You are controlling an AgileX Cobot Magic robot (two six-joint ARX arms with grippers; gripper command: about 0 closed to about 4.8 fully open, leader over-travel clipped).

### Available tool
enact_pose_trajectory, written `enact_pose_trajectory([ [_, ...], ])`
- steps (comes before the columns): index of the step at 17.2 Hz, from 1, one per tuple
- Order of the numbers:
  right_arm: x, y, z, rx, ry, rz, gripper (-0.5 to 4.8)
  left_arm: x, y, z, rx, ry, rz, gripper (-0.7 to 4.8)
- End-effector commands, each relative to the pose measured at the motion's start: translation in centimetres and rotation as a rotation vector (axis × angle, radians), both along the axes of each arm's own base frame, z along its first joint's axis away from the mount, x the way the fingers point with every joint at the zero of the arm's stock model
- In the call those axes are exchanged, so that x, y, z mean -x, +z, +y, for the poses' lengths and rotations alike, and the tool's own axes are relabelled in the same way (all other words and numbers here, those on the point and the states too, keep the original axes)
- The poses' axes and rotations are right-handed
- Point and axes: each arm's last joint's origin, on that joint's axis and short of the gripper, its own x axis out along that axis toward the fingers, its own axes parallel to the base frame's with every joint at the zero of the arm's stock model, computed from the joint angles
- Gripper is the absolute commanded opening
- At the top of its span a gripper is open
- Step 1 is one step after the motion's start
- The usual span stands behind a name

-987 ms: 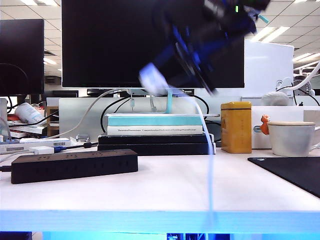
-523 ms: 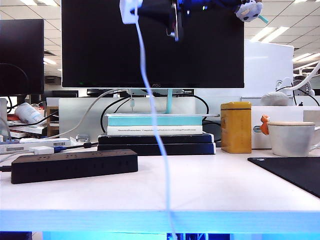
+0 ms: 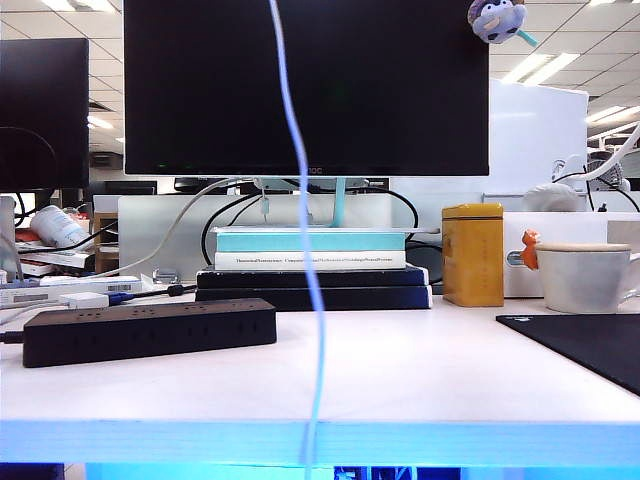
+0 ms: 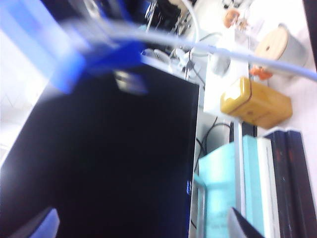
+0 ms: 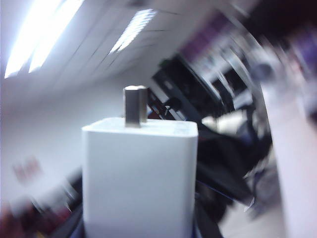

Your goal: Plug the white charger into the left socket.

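**Charger held up in the right tool, well clear of the power strip**

We are looking at the right tool (image 5: 140, 225) through its own wrist camera. It is gripping the white charger (image 5: 140, 178) by its lower part, with dark finger shapes closing in on either side of the body. The charger is filling most of that view, and its metal prong is pointing up toward the ceiling lights. The background there is smeared, so we are not reading anything more from it.

The left tool (image 4: 141, 225) is showing only its two fingertips (image 4: 34, 225) at the edge of its wrist view. They are standing wide apart with nothing between them. A blurred blue shape is crossing that view, and we cannot tell what it is.

In the exterior view the black power strip (image 3: 150, 330) is lying on the white worktop (image 3: 420, 370). The left socket (image 3: 70, 318) is sitting in the strip's top face near its left end, with nothing plugged into it. The charger's thin white cable (image 3: 305, 250) is hanging down just to the right of the strip, from the top of the view to the worktop's front edge. Behind the strip and to its right, a stack of books (image 3: 310, 270) is resting under a monitor (image 3: 300, 90).
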Motion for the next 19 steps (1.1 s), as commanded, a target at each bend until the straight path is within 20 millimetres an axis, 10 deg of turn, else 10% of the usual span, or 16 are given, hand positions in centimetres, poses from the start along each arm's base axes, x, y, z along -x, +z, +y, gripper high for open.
enact_pose_trajectory([
  [1, 1.7, 1.3, -0.4, -0.105, -0.009, -0.187, 2.06, 0.1, 0.8, 0.0, 0.023, -0.01, -0.073, 4.79],
  [8, -1.3, -1.6, 1.9, 0.202, 0.112, 0.718, 2.06, 0.4, 3.3, 0.1, 0.095, -0.008, -0.359, 4.79],
  [19, -0.4, -1.2, 2.9, 0.23, 0.178, 0.889, 2.07, -0.1, 2.4, 0.0, 0.046, -0.005, -0.312, 4.79],
])
